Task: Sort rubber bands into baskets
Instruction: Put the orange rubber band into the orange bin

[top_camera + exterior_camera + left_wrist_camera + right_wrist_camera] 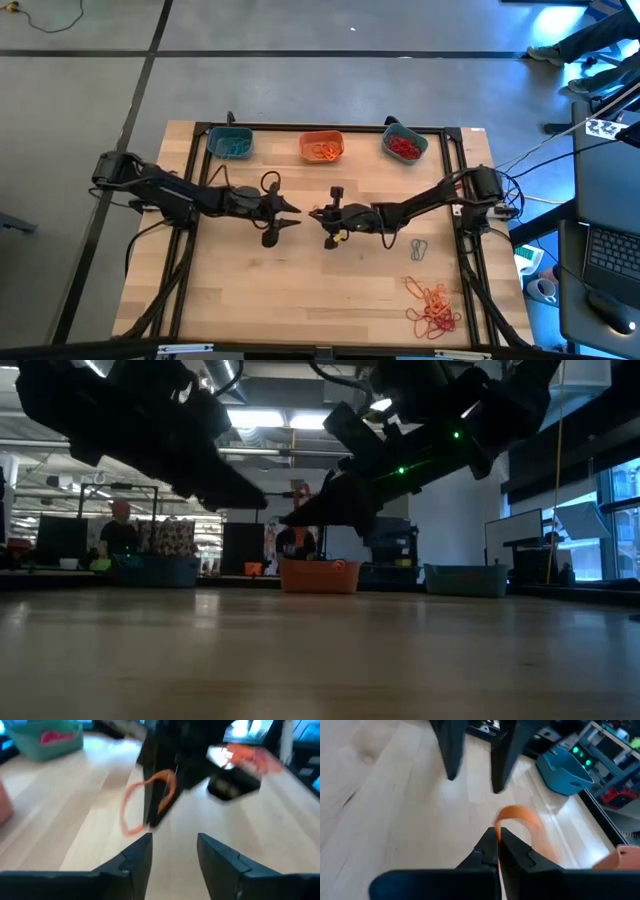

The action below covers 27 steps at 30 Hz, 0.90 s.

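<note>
My right gripper (498,834) is shut on an orange rubber band (131,807) above the middle of the table (300,290). My left gripper (175,845) is open and empty. It faces the right gripper tip to tip, close by, in the high view (293,210). Three baskets stand along the far edge. A teal one (230,143) holds teal bands, an orange one (322,147) holds orange bands, and a teal one (404,145) holds red bands. A pile of orange bands (435,310) and a few grey-teal bands (418,248) lie at the near right. My right gripper pinches one spot of the orange band's loop (504,820) between its two fingertips. The fingers come about level from the table's right side. The rest of the loop curls out beside the fingers, slack and clear of the table.
The table's black frame rails (200,170) run beside the baskets and along both sides. Bare wood (280,290) lies near the front and at the near left. People and shelves show in the room behind the table in the low view (120,530).
</note>
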{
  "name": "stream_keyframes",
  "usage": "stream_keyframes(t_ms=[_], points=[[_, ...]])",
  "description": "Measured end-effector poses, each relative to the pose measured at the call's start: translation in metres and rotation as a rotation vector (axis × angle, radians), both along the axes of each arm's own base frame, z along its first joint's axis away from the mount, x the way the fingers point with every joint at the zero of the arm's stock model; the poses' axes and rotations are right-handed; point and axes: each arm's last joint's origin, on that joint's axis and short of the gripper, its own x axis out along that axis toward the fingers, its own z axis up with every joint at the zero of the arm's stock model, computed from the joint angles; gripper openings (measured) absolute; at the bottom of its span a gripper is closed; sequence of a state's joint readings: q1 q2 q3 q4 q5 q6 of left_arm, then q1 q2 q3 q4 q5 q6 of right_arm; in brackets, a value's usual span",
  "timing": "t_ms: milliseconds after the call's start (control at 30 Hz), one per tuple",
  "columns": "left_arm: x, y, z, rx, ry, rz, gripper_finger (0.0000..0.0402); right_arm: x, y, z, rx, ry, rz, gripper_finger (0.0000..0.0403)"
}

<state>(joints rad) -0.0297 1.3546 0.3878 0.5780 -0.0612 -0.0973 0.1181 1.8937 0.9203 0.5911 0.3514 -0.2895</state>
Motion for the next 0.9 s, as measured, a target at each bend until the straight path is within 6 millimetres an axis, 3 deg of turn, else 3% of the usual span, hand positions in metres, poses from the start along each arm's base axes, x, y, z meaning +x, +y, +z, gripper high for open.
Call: stream_keyframes(t_ms=[167,333,633,900], points=[[-0.011,0.000,-0.010,0.024,0.096,0.039,0.0163,-0.003,-0.011,0.017,0.041,0.052,-0.112,0.0007],[-0.020,0.000,-0.023,0.040,0.120,0.071,0.0164,0.003,-0.035,0.030,0.042,0.112,-0.196,0.0011],[-0.027,0.002,-0.029,0.068,0.082,0.089,0.0164,0.013,-0.104,0.057,0.091,0.066,-0.303,0.0011],[-0.027,0.002,-0.029,0.071,0.082,0.087,0.0164,0.000,-0.164,0.059,0.158,0.036,-0.388,0.0011]])
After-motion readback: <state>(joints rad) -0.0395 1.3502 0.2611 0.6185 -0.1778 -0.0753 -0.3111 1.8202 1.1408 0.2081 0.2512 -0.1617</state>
